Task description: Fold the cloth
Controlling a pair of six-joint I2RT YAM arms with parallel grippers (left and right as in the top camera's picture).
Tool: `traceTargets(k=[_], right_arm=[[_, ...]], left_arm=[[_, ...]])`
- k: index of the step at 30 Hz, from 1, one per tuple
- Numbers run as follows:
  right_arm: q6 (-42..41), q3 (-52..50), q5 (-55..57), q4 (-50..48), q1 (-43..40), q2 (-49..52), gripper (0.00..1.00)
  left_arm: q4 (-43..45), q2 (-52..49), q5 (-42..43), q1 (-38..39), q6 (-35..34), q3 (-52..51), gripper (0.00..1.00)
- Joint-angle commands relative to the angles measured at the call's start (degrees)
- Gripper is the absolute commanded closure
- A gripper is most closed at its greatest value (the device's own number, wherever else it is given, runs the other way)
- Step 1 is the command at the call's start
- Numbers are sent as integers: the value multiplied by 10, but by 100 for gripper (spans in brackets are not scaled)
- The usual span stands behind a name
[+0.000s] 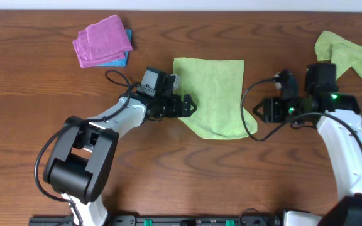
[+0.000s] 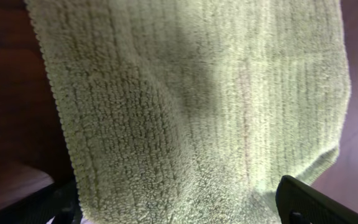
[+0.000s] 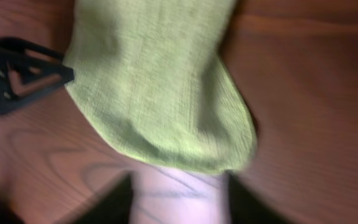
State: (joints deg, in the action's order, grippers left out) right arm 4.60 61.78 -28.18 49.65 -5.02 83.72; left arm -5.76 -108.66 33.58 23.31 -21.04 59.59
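Desk [image 1: 17, 94] of dark brown wood is seen from overhead, with two arms reaching across it. The left arm [image 1: 121, 116] is stretched towards the middle, and the right arm [image 1: 347, 141] is bent in from the right.

The cloth [image 1: 212, 94] is laid flat on the desk in the middle, between the two grippers. It is lime green, with a soft looped pile marked by fine ribs. Its far edge is straight and its two far corners are square. Towards the near side it is narrowed: the left edge is cut in on a slant and the near end is rounded off. A small flap is pushed out at the near right.

A second green cloth [image 1: 347, 53] is left crumpled at the far right corner, well apart. A purple cloth [image 1: 102, 41] is folded at the far left, set on a blue cloth [image 1: 123, 59].

The left gripper [image 1: 184, 105] is placed at the cloth's left edge, where the slant begins. Its jaws are spread wide, with the cloth lying in front of them. The right gripper [image 1: 266, 110] is held just beside the near right flap. Its jaws are blurred in the right wrist view but are seen apart, with bare desk between them.
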Motion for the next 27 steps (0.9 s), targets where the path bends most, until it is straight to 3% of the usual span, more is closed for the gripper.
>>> traceTargets(k=[1,2,9,14,19,22,27], right_arm=[[-28,-13,-61,-37,33,22,99],[-36,-14,-66,-49,44,30,99],[-80,-14,-29,-118,137,103,99],[-89,-14,-25,-137,162,151,99],[-106,-14,-3,-158,177,195,99],[-115,-14,-2,-181,177,197,99],[-126,-13,19,-209,177,197,99]], left_arm=[[-8,-25,26,1,-9,-7,0],[-7,-25,35,1,-9,-7,7],[-7,-25,70,0,-24,-7,31],[-10,-25,77,0,-24,-7,42],[-12,-25,87,-1,-24,-7,71],[-15,-25,87,-1,-24,-7,73],[-17,-25,87,-1,-24,-7,94]])
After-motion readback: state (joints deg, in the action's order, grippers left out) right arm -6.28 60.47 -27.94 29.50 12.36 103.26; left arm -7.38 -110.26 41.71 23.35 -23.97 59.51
